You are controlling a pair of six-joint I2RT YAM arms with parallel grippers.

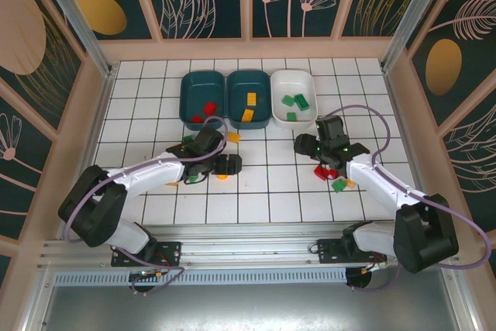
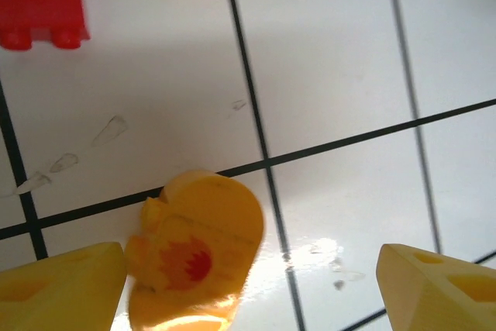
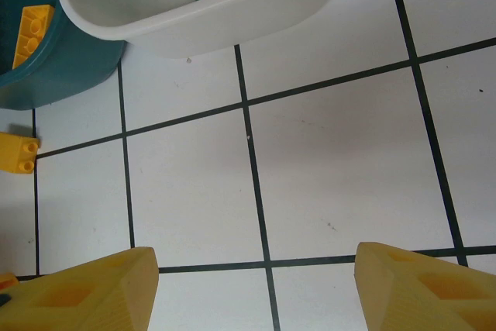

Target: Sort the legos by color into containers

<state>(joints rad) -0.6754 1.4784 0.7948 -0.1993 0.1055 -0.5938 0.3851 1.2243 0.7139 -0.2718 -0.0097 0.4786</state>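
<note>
Looking down from the top camera, three trays stand in a row at the far side of the tiled table (image 1: 256,203). The left teal tray (image 1: 195,87) holds red bricks (image 1: 208,106). The middle teal tray (image 1: 242,83) holds yellow-orange bricks (image 1: 251,98). The white tray (image 1: 291,81) holds green bricks (image 1: 301,101).

Loose pieces lie on the tiles. A yellow brick (image 1: 233,137) sits just in front of the middle teal tray, and a green brick (image 1: 191,179) lies beside the left arm. A small cluster of bricks (image 1: 333,180) in red, green and yellow lies beside the right arm.

Left gripper (image 2: 252,269): jaws spread wide, gripping nothing. An orange rounded piece (image 2: 194,257) lies on the tile between the fingers. It sits close against the finger at the left of the wrist view and well apart from the other. A red brick (image 2: 40,1) lies farther ahead on the tile.

Right gripper (image 3: 256,269): jaws spread wide and empty, over bare tile near the front of the white tray. Its wrist view shows one green brick inside that tray, a yellow-orange brick inside the teal tray beside it, and the yellow brick on the tile at the left edge.
</note>
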